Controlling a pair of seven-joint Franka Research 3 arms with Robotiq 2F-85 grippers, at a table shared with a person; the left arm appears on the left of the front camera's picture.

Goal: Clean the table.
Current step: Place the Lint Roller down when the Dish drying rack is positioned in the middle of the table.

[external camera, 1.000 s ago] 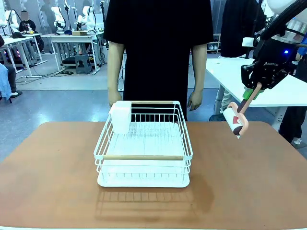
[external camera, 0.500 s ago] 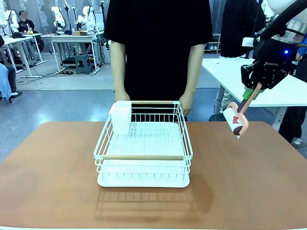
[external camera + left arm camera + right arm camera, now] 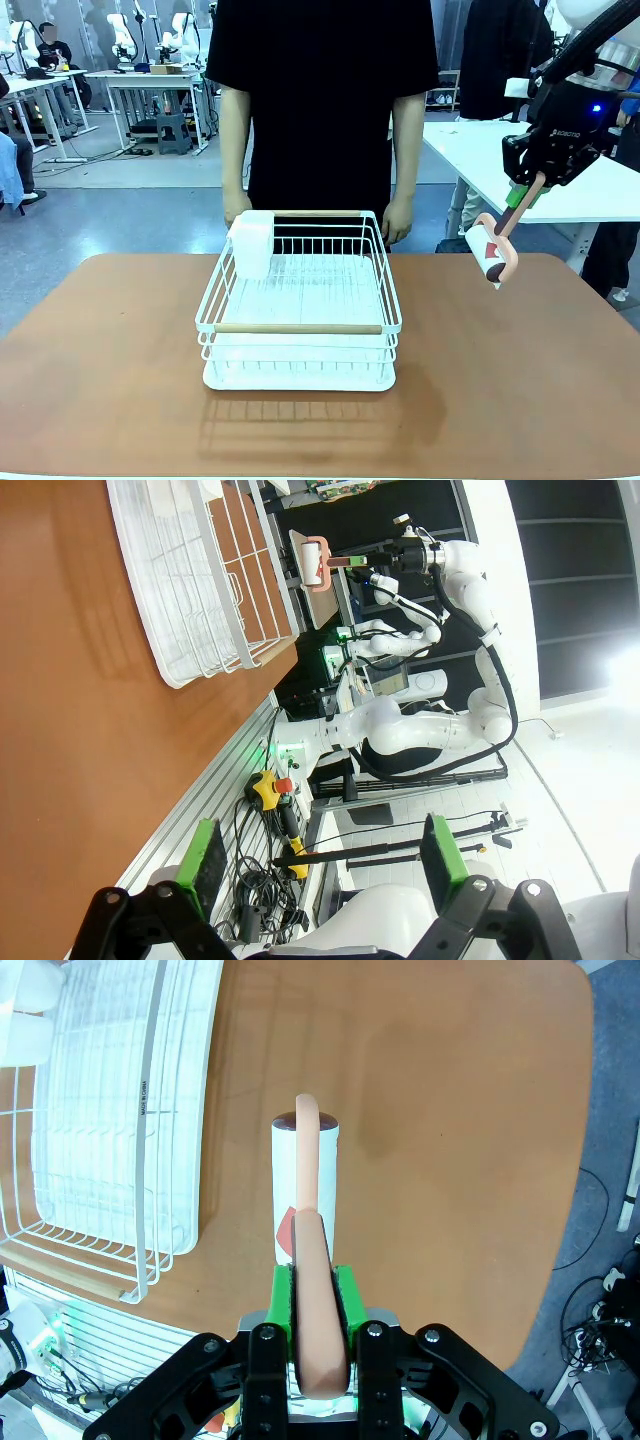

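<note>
The right gripper hangs up in the air, and the bench lies below it. Its two green pads are pressed onto the pink handle of a lint roller. The handle points down and a little toward the rack, and the white roll sits at the low end, tilted. The roll is not touching the bench. In the right wrist view the roller runs straight out from the gripper, with bare brown bench under it and off to one side, and the rack on the other side.

I think the next move is to come down until the roll lies flat on the bench, so the tilt of the roll matters most. The right arm is the near one, since it has the tool.

The left gripper is spread wide and holds nothing. It hangs up in the air, off the near edge of the bench, with the rack farther ahead.

The bench is big, smooth and reddish-brown, with round corners and a pale edge. I see no crumbs on it, but small bits would be too tiny to tell. A person stands on the far side, hands hanging near the back of the rack.
</note>
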